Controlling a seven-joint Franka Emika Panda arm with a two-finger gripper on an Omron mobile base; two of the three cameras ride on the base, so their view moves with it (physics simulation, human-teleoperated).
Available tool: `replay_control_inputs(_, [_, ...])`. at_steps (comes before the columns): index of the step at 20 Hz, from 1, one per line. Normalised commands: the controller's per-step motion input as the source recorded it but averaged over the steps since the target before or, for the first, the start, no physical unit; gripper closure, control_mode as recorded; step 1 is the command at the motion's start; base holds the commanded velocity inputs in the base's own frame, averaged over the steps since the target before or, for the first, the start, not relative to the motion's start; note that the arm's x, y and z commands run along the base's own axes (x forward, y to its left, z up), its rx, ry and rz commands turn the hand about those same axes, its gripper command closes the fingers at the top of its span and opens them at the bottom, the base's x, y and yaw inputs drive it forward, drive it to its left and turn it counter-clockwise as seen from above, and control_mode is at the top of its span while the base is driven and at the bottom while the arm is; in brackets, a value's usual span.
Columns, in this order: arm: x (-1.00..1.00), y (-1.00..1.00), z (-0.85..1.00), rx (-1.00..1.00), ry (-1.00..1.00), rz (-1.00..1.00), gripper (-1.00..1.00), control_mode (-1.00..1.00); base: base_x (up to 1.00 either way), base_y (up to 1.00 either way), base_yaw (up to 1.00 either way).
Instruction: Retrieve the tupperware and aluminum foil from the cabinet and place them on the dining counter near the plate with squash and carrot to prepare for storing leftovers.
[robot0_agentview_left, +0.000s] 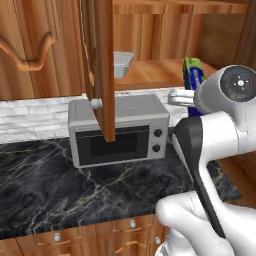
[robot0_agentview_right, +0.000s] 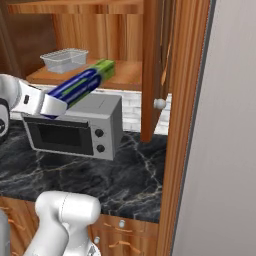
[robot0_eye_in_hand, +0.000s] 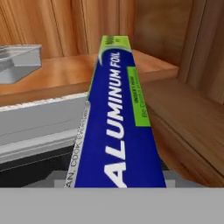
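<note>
My gripper (robot0_agentview_right: 54, 103) is shut on the near end of the aluminum foil (robot0_agentview_right: 82, 84), a long dark-blue carton with a green side. The carton slants up from above the microwave toward the edge of the open cabinet's shelf (robot0_agentview_right: 125, 75). In the hand view the aluminum foil (robot0_eye_in_hand: 118, 127) runs straight away from the camera and hides the fingertips. From the left I see the foil (robot0_agentview_left: 193, 72) just above my gripper (robot0_agentview_left: 184, 98). The tupperware (robot0_agentview_right: 65, 59), (robot0_agentview_left: 122, 63), (robot0_eye_in_hand: 17, 61) sits on the shelf to the left of the carton. The dining counter, plate, squash and carrot are out of view.
The cabinet door (robot0_agentview_left: 102, 65) with its white knob (robot0_agentview_left: 95, 103) hangs open in front of a grey microwave (robot0_agentview_left: 120, 130) standing on a black marble counter (robot0_agentview_left: 45, 190). A second open door (robot0_agentview_right: 152, 65) and a tall wood panel (robot0_agentview_right: 185, 125) stand close on the right.
</note>
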Motion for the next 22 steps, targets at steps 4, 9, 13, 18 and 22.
replay_control_inputs(4, [0.00, 0.00, 0.00, 0.00, 0.00, 0.00, 1.00, 1.00, -1.00, 0.00, 0.28])
replay_control_inputs(9, [0.00, 0.00, 0.00, 0.00, 0.00, 0.00, 1.00, 1.00, -1.00, 0.13, 0.25])
replay_control_inputs(13, [0.00, 0.00, 0.00, 0.00, 0.00, 0.00, 1.00, 1.00, -0.91, 0.75, 0.35])
replay_control_inputs(18, [0.00, 0.00, 0.00, 0.00, 0.00, 0.00, 1.00, 1.00, -0.19, 0.87, 0.58])
replay_control_inputs(22, [0.00, 0.00, 0.00, 0.00, 0.00, 0.00, 1.00, 1.00, 0.01, 0.56, 0.76])
